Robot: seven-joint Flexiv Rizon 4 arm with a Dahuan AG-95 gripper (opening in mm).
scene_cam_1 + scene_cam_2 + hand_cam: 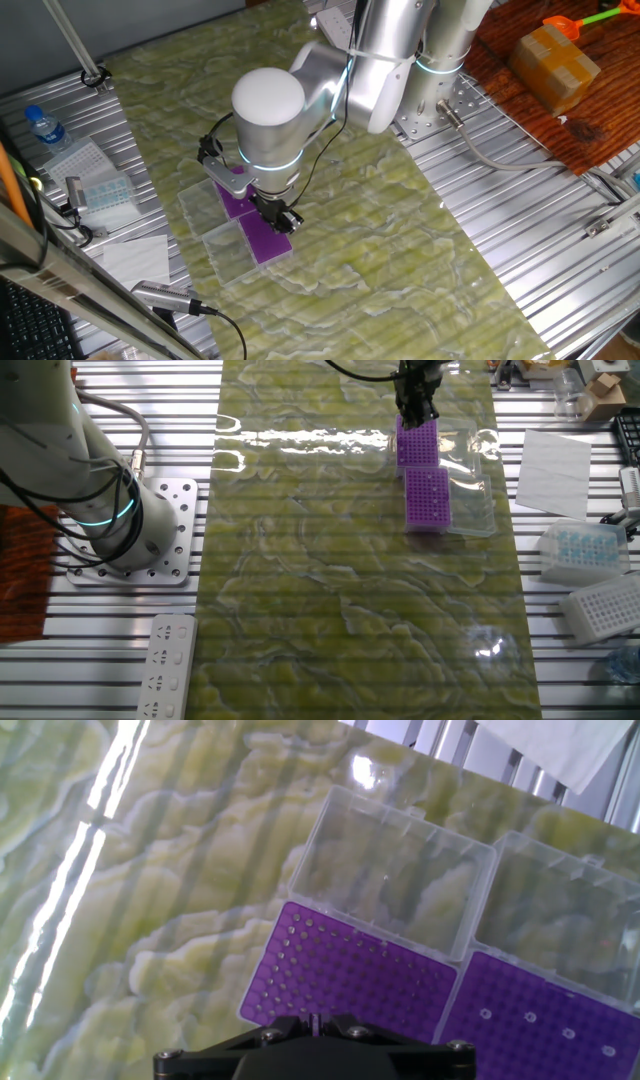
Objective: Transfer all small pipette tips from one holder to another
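Small pipette tips [530, 1017] show in the hand view as a few pale rings in the right-hand purple rack [560, 1020], well apart from one another. Reading left to right in that view: bare green-veined mat [150, 920], then the left purple rack [350, 975], whose holes appear empty, with its clear open lid [395, 870] lying flat behind it; then the right rack holding the tips, with a second clear lid [560, 910] behind. The two racks sit just beside each other.

The gripper [315, 1020] hangs over the near edge of the left rack. Only its black base is in view at the bottom of the frame; the fingertips look drawn close together, but whether anything is between them cannot be told. Both fixed views show the hand low over the racks, fingers visible.

Assessment: the tips are judged very light, thin-walled and stiff, easily crushed or flicked away. The hold should be at the exposed collar above the rack surface, lifted straight up to avoid jamming.
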